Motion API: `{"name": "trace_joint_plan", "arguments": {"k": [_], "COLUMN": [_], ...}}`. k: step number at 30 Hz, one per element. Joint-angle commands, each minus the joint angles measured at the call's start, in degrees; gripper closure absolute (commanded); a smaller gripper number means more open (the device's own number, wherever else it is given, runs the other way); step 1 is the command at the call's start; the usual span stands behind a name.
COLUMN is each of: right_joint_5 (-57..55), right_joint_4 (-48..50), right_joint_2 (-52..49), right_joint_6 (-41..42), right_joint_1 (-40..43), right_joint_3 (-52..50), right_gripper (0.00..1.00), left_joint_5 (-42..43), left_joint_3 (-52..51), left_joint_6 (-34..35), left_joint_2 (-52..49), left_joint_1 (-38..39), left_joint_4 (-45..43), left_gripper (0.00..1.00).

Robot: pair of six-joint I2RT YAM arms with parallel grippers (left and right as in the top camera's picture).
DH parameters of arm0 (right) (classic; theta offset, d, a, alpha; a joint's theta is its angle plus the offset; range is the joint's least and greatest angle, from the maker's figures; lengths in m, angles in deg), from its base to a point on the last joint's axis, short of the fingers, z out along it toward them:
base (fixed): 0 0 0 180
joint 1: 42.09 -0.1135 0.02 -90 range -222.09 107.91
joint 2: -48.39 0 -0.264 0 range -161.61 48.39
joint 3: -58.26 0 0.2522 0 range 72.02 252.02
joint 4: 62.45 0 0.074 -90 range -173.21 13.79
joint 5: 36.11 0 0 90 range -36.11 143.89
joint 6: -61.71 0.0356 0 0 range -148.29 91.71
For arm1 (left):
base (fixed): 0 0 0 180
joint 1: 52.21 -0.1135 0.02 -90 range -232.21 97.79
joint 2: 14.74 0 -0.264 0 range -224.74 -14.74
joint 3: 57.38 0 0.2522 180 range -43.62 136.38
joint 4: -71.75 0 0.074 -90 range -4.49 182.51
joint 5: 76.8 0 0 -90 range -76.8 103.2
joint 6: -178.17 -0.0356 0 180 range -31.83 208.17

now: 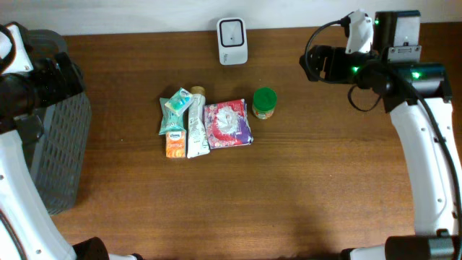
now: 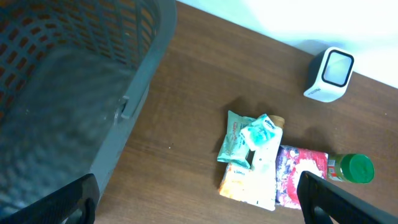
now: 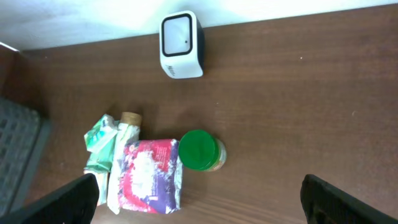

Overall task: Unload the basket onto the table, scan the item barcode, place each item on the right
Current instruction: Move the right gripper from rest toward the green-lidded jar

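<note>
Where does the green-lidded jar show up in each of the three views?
Overhead: green-lidded jar near centre, right of the pink packet.
Left wrist: jar at lower right edge.
Right wrist: jar just below centre.
Shared landmark: white scanner, at the table's far edge in every view.

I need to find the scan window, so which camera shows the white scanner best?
Right wrist: the white scanner is largest, its window facing the camera. Left wrist shows it smaller, angled, top right; overhead shows it small, from above.
</note>
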Motion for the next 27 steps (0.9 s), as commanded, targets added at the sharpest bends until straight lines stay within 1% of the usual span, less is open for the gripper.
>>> {"name": "trace_joint_plan", "arguments": {"k": [1, 5, 10, 13, 17, 21, 23, 27], "right_joint_5": [-4.6, -4.8, -4.3, 0.9, 7.8, 7.6, 7.6, 7.6], "right_joint_4": [2.6, 5.1, 3.5, -2.6, -4.0, -3.6, -1.3, -1.6], "right_joint_2": [-3.2, -3.5, -3.5, -3.5, -3.7, -3.9, -3.9, -4.3], "right_joint_6": [0.5, 0.5, 0.5, 0.5, 0.5, 0.5, 0.5, 0.5], "right_joint_1": [0.0, 0.0, 0.0, 0.0, -0.3, -3.5, -3.7, -3.8], "right_joint_3": [0.8, 0.8, 0.8, 0.8, 0.7, 0.3, 0.3, 0.3], "right_gripper": [0.01, 0.01, 0.01, 0.01, 0.01, 0.01, 0.01, 0.01], "left_joint_5": [0.0, 0.0, 0.0, 0.0, 0.0, 0.0, 0.0, 0.0], "left_joint_3": [0.6, 0.6, 0.6, 0.6, 0.6, 0.6, 0.6, 0.6], "left_joint_6": [0.3, 0.3, 0.3, 0.3, 0.3, 0.3, 0.3, 0.3], "left_joint_2": [0.7, 0.7, 0.7, 0.7, 0.7, 0.7, 0.7, 0.7], "left_joint_1": [-0.2, -0.2, -0.2, -0.2, -0.2, -0.2, -0.2, -0.2], "left_joint_4": [0.1, 0.1, 0.1, 0.1, 0.1, 0.1, 0.1, 0.1], "left_gripper": [0.01, 0.01, 0.01, 0.01, 0.01, 0.01, 0.01, 0.01]}}
